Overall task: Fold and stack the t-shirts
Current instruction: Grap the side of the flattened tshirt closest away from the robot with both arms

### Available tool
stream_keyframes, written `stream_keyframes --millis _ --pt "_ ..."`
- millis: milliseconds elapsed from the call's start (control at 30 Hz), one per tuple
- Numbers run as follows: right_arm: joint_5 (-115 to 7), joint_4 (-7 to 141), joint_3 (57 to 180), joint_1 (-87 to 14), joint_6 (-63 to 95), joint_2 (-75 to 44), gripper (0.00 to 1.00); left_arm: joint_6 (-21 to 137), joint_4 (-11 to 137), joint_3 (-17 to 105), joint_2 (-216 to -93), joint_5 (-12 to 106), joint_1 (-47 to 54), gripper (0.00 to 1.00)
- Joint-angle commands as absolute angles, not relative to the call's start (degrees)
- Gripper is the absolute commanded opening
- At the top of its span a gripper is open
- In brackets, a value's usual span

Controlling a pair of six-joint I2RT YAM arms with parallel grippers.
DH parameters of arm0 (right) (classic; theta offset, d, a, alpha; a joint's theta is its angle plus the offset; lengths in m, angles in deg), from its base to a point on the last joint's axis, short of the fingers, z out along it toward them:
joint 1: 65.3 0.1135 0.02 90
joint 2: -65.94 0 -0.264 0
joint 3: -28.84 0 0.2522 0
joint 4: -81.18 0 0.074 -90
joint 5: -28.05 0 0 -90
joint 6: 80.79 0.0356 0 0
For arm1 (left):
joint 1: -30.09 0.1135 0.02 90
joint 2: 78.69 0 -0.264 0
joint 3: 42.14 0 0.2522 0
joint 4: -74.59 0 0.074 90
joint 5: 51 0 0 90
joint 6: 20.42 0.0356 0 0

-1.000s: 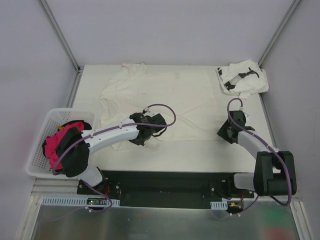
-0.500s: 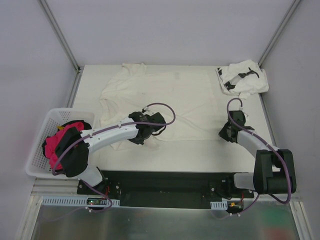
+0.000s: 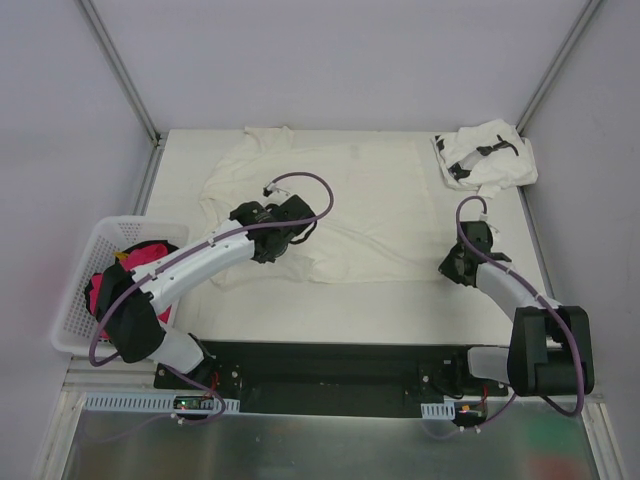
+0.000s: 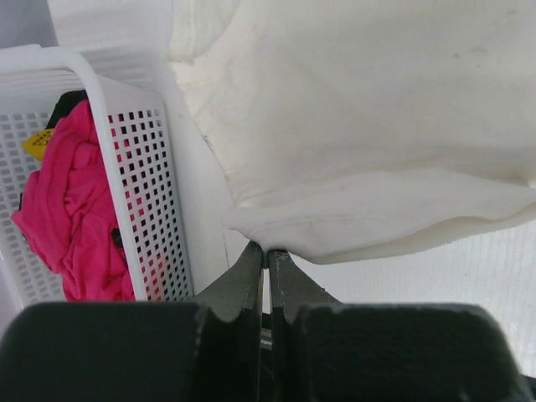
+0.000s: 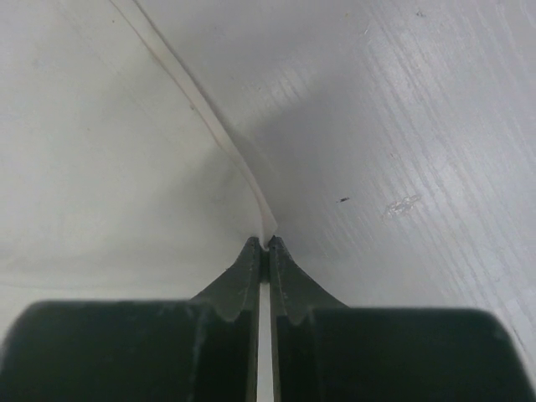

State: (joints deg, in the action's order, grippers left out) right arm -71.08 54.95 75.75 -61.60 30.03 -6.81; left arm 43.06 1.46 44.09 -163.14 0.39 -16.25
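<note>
Opening fold of the cream t-shirt, which lies spread across the middle of the table. The left pincer is clamped on the shirt's near-left sleeve; the right pincer is closed on its near-right edge, low at the table. The printed t-shirt sits bunched at the far right corner, well apart. Judged next: both arms carry the near side evenly towards the far side, avoiding a skewed crease
</note>
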Motion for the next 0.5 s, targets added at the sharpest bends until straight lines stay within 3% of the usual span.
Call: stream_keyframes --millis 0,467 --pt "-73.0 52.6 78.5 -61.3 29.7 -5.4 0.01 45.0 -0.9 47.2 -160.9 -3.5 -15.1 0.0" --pt "-73.4 50.7 84.1 -61.3 29.2 -8.0 0.01 47.9 -0.8 49.3 -159.8 -7.7 -10.3 0.0"
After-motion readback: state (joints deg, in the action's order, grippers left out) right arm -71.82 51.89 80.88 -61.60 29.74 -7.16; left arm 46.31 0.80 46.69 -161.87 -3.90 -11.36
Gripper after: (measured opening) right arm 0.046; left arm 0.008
